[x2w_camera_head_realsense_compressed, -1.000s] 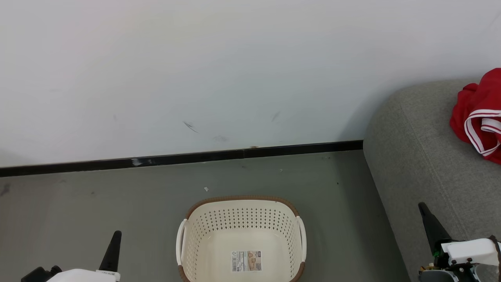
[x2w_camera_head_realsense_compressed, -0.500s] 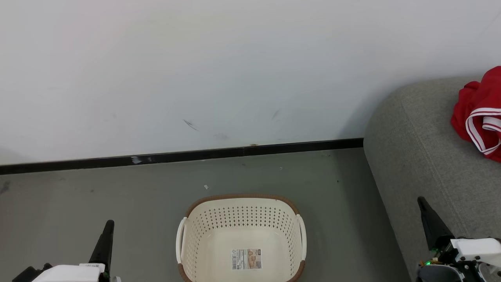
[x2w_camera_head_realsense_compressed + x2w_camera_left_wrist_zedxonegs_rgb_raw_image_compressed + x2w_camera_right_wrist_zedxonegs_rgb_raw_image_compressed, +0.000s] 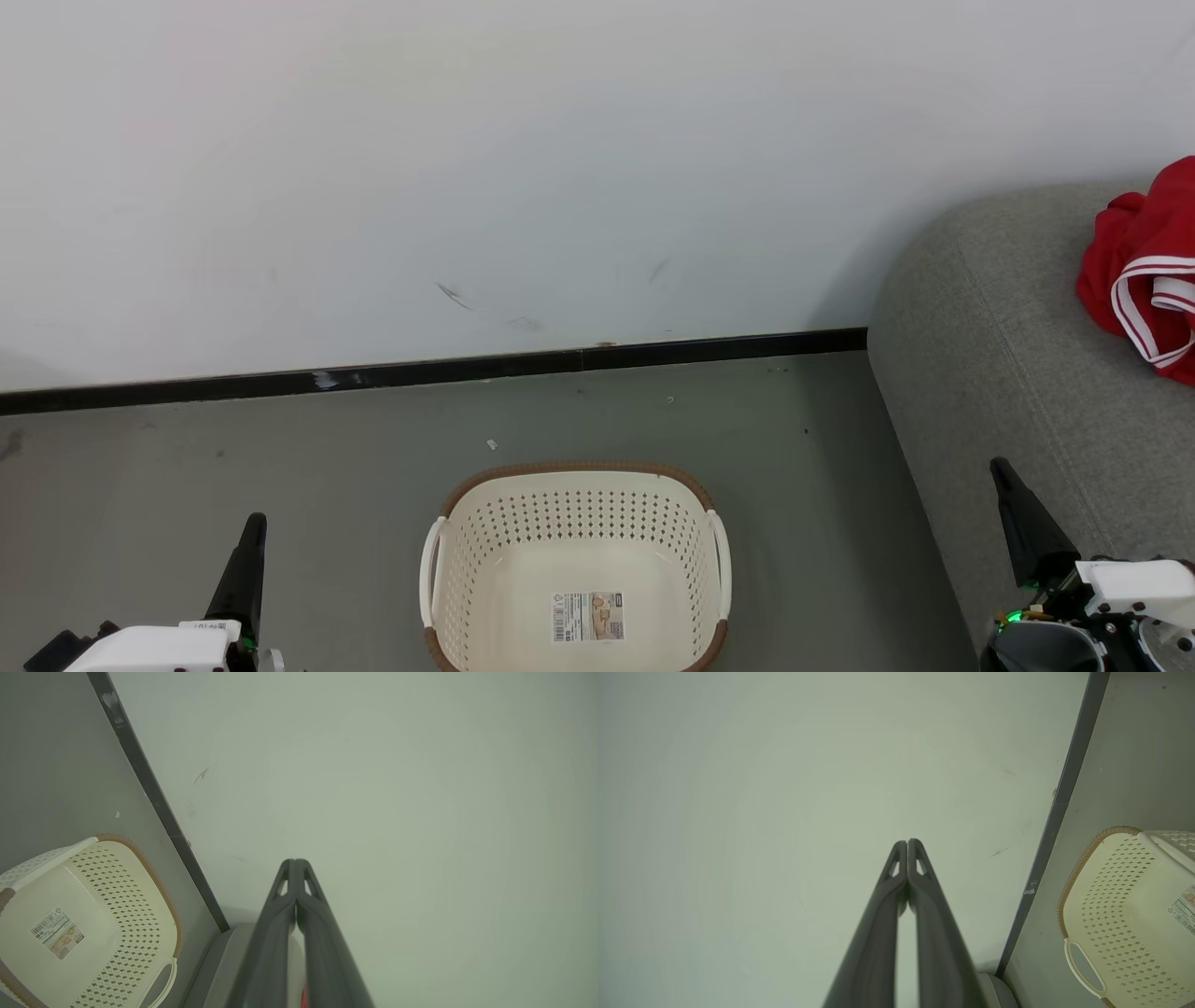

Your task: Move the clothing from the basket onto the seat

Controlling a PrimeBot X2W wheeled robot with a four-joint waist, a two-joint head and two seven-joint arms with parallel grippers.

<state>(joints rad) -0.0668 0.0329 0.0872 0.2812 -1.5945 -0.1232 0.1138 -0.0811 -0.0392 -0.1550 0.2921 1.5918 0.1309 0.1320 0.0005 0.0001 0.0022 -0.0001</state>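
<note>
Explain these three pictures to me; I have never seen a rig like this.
This is a wheeled robot with two arms. The head view looks down from its head: the left end effector at lower left, the right end effector at lower right, each a pair of dark fingers. The other two pictures come from wrist cameras looking along those fingers toward the wall. Both are shut and hold nothing. On the floor stands a basket with a label on its bottom. The red clothing lies on the grey sofa at right.
</note>
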